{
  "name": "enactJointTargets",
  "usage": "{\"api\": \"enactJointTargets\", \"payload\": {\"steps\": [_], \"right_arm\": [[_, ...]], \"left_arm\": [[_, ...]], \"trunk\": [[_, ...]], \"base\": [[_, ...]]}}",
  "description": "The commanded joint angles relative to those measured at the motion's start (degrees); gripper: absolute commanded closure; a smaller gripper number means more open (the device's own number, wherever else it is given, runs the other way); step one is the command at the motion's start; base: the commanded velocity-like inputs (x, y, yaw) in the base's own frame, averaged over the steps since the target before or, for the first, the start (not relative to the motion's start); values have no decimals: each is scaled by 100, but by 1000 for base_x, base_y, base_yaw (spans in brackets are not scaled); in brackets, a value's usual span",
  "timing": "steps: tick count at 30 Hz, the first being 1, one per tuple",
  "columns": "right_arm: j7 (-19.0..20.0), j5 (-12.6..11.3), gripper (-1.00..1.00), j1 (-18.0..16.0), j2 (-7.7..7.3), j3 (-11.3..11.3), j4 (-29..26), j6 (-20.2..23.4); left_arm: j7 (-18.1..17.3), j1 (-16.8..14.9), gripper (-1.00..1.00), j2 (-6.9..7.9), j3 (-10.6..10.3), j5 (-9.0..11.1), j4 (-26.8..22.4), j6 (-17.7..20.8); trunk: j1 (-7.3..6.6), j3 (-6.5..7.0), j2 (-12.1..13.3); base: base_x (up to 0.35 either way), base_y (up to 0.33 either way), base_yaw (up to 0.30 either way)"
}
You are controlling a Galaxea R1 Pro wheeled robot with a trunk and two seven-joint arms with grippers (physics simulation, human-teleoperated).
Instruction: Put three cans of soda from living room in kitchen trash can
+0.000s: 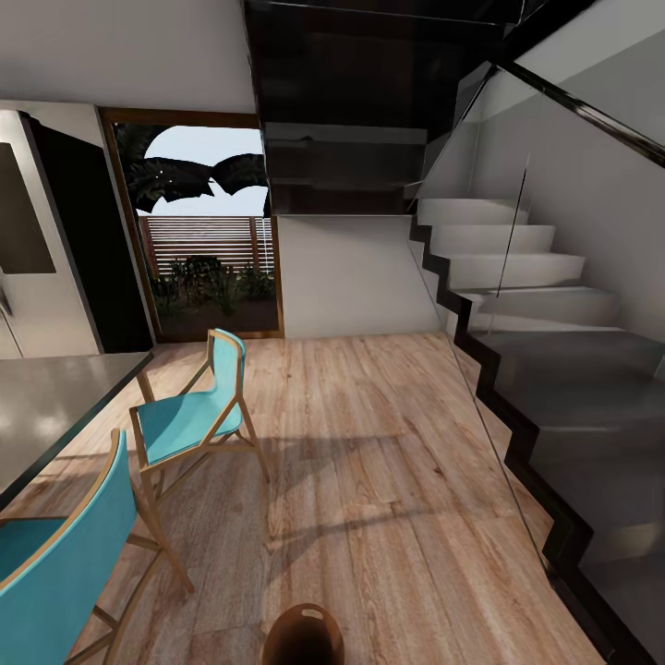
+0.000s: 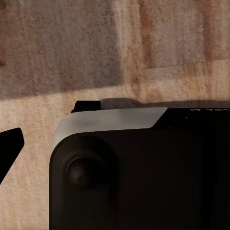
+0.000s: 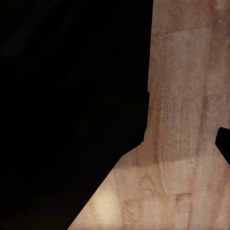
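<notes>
2 turquoise chairs (image 1: 189, 416) stand at the left of the head view, drawn up beside a dark grey table (image 1: 55, 406) whose corner reaches in from that side, so this reads as a dining spot at the edge of the kitchen. Largest of all is the light wood floor (image 1: 369, 462), running open from the robot to a white wall and a wood-framed glass door (image 1: 208, 231) with plants and a slatted fence outside. On the right, a grey staircase (image 1: 536, 305) climbs behind a glass balustrade, and a dark landing hangs overhead. At far left a stainless-steel fridge (image 1: 28, 249) stands against the wall.

At the bottom edge of the head view, close in front of the robot, sits the trash can (image 1: 303, 635): a small round brown bin with a slot cut near its rim, standing on bare floor well apart from the chairs and the stairs, presumably so it can be reached from any side.

No soda can is visible here, so I judge the robot is in transit.

Both wrist views look down on floorboards, which suggests the arms hang tucked low for travel. The left wrist view shows dark robot housing (image 2: 134, 177) and 1 dark tip at the frame's edge; the right wrist view shows a dark mass. I cannot tell whether either gripper is spread or pressed together.
</notes>
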Motion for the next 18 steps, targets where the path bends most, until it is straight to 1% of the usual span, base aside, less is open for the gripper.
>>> {"api": "enactJointTargets", "payload": {"steps": [1, 18], "right_arm": [[0, 0, -100, 0, 0, 0, 0, 0], [0, 0, -100, 0, 0, 0, 0, 0]], "left_arm": [[0, 0, -100, 0, 0, 0, 0, 0], [0, 0, -100, 0, 0, 0, 0, 0]], "trunk": [[0, 0, 0], [0, 0, 0]], "base": [[0, 0, 0], [0, 0, 0]]}}
